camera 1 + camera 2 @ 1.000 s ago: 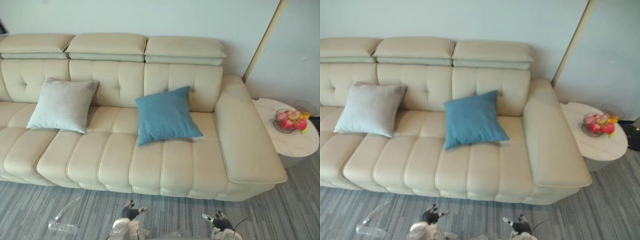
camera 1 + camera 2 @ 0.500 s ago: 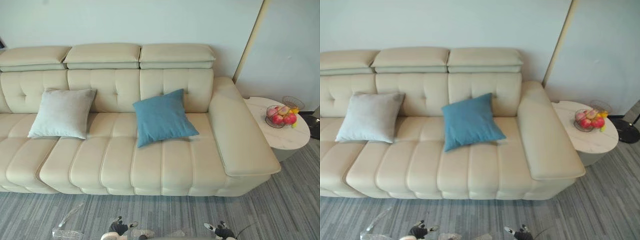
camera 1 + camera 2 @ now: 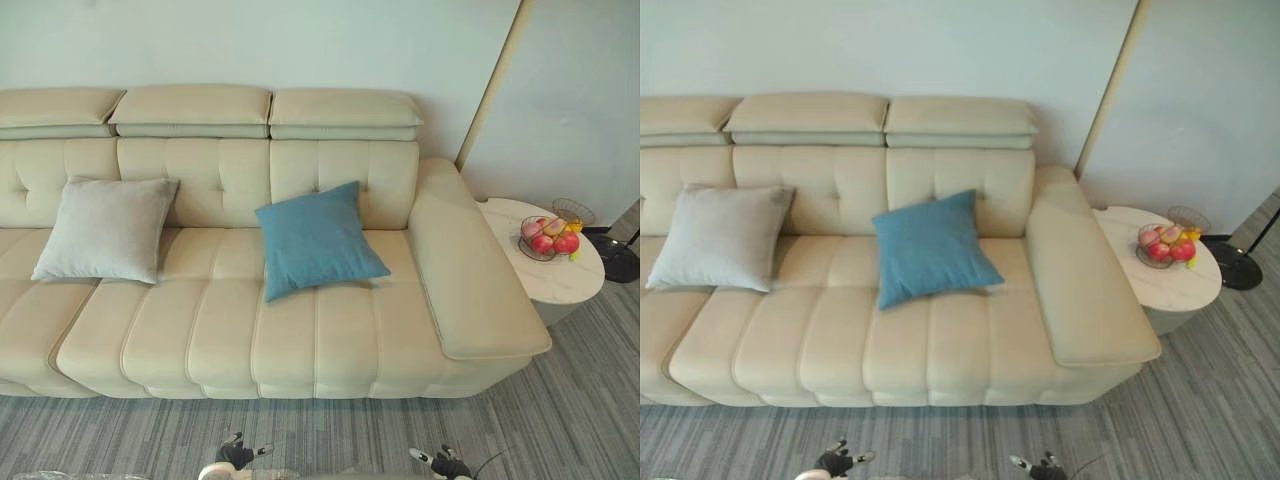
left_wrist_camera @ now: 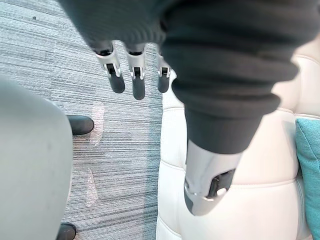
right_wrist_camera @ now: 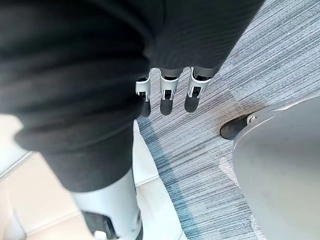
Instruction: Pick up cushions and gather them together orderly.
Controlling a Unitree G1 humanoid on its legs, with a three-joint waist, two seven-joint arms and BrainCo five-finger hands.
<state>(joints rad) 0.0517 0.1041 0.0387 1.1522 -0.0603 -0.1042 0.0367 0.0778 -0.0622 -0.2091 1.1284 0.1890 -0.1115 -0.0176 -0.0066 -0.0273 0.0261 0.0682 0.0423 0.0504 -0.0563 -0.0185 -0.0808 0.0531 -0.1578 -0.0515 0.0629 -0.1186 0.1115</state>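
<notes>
A big cream sofa point(image 3: 300, 330) across the middle of the head views, its back against a pale wall point(image 3: 300, 40) at the top. Grey striped carpet point(image 3: 560, 420) along the bottom and the lower right.

On the seat, two cushions, both leaning on the sofa back and well apart from each other. At the left of the picture, a grey cushion point(image 3: 105, 228). Near the middle, a blue cushion point(image 3: 318, 238), turned a bit so one corner points up.

At the right, just beside the sofa arm, a round white table point(image 3: 575, 280). On it, a wire bowl point(image 3: 548, 238) of red and yellow fruit.

Down at the very bottom edge, two hands, low over the carpet in front of the sofa. At the bottom, a little left of the middle, the left hand point(image 3: 237, 455). A little right of the middle, the right hand point(image 3: 440, 462). Both far below the cushions in the picture, well apart from them, touching neither.

In the left wrist view, the left hand's fingers point(image 4: 136, 75) straight and loose, close side by side, the thumb off on its own, over the carpet by the sofa front. A strip of the blue cushion at the right edge of that view, well apart from the fingers.

In the right wrist view, the right hand's fingers point(image 5: 169, 95) just the same: straight, loose, side by side, over the carpet just beside the sofa's front edge.
</notes>
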